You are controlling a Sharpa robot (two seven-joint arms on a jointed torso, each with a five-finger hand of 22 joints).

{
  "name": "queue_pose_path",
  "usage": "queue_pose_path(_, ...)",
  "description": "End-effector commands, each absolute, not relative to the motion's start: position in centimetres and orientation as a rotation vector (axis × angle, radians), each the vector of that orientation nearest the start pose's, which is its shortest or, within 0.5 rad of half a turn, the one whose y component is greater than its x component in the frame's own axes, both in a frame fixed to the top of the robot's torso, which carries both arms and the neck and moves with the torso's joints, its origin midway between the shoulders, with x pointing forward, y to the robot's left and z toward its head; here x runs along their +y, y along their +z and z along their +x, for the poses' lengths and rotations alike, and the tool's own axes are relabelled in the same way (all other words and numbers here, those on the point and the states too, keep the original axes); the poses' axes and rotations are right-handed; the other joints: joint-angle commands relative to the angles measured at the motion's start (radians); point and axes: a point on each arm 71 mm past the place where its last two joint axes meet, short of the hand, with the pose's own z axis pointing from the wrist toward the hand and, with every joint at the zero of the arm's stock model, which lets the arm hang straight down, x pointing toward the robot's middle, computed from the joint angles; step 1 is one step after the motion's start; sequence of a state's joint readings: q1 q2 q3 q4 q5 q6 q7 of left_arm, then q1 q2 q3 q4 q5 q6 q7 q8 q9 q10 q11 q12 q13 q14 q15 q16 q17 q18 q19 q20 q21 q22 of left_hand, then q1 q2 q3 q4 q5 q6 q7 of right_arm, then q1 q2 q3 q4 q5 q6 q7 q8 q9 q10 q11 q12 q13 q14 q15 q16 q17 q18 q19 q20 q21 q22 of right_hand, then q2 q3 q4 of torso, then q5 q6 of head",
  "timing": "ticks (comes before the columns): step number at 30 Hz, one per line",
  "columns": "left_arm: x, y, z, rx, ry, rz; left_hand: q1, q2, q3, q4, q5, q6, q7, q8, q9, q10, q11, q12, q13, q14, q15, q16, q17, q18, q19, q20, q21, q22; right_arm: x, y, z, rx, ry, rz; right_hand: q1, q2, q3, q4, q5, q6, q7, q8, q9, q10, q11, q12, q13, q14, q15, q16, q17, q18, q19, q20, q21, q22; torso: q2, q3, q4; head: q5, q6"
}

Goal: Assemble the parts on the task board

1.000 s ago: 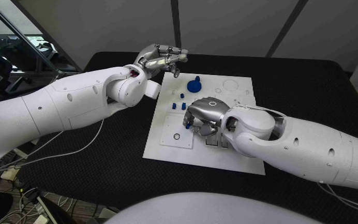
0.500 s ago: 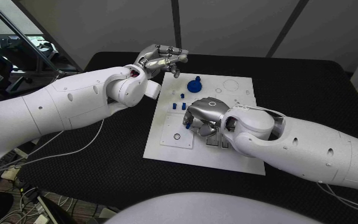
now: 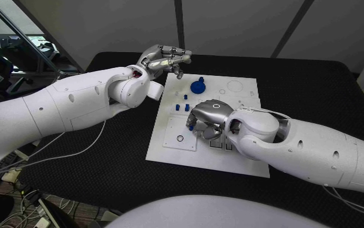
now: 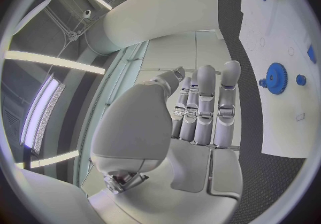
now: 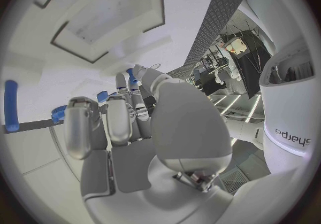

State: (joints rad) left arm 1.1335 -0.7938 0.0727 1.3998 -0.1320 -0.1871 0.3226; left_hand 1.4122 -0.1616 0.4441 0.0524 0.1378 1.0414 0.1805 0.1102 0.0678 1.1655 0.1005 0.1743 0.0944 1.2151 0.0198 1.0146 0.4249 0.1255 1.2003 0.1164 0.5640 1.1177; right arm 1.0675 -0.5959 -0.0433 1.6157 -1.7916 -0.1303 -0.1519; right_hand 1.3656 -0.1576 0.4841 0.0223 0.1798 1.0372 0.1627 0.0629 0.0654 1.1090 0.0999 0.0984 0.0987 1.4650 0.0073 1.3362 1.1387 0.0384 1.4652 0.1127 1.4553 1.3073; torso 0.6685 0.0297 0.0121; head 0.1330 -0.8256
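Note:
The white task board [image 3: 241, 95] lies in the middle of the black table. A blue gear [image 3: 197, 87] [image 4: 275, 78] sits near its far edge, with small blue pegs [image 3: 182, 107] just in front of it. My right hand [image 3: 209, 114] [image 5: 127, 128] hovers low over the board's middle with its fingers curled down. Its thumb and a fingertip pinch a small blue part [image 3: 190, 126] [image 5: 131, 74]. My left hand [image 3: 164, 58] [image 4: 200, 112] is raised beyond the board's far left corner, fingers stretched out and holding nothing.
A black ring [image 3: 179, 139] lies in a recessed panel at the board's near left. White, black-outlined rectangles sit just under my right wrist. A blue bar [image 5: 10, 105] lies on the board beside my right hand. Black table [image 3: 303, 86] surrounds the board.
My right hand has shifted very slightly over the board's middle. My left hand stays where it was.

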Motion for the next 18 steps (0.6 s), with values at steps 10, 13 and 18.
queue_pose_path(10, 21.5, -18.1, 51.2, 1.479, -1.58, -1.041, -0.003, 0.009, -0.004, -0.002, -0.006, -0.004, -0.001, -0.004, -0.001, -0.009, 0.002, 0.006, 0.001, -0.006, -0.001, -0.007, -0.002, 0.051, -0.01, 0.0, -0.007, -0.003, -5.5, -21.9, 40.7, 1.581, 0.865, -0.554, -0.013, -0.008, -0.022, -0.011, 0.005, -0.104, -0.015, -0.002, -0.001, -0.038, 0.004, -0.013, -0.014, 0.023, 0.011, -0.013, -0.026, 0.009, -0.018, 0.011, -0.032, 0.119, 0.0, 0.0006, -0.0005, -0.003, 0.005)
queue_pose_path(13, 21.5, -18.1, 51.2, 1.48, -1.581, -1.041, -0.002, 0.009, -0.004, -0.003, -0.006, -0.005, -0.001, -0.004, -0.001, -0.01, 0.002, 0.006, 0.001, -0.006, -0.001, -0.007, -0.002, 0.052, -0.011, 0.0, -0.008, -0.004, -6.0, -21.7, 40.6, 1.562, 0.869, -0.533, -0.012, -0.008, -0.032, -0.015, 0.002, -0.145, -0.025, -0.003, -0.002, -0.056, 0.008, -0.014, -0.02, 0.02, 0.014, -0.022, -0.041, 0.013, -0.03, 0.013, -0.048, 0.104, 0.0, 0.001, 0.0, -0.005, 0.006)
queue_pose_path(18, 21.5, -18.1, 51.2, 1.482, -1.581, -1.042, -0.002, 0.009, -0.004, -0.003, -0.006, -0.005, -0.001, -0.004, -0.001, -0.01, 0.002, 0.006, 0.001, -0.006, -0.001, -0.007, -0.002, 0.052, -0.011, 0.0, -0.008, -0.004, -7.7, -21.2, 40.1, 1.567, 0.862, -0.499, -0.01, -0.001, -0.035, -0.016, 0.006, -0.134, -0.018, 0.005, 0.003, -0.05, 0.006, -0.004, -0.021, 0.019, 0.012, -0.023, -0.045, 0.013, -0.029, 0.013, -0.049, 0.103, -0.001, 0.0009, -0.0014, -0.01, 0.01)
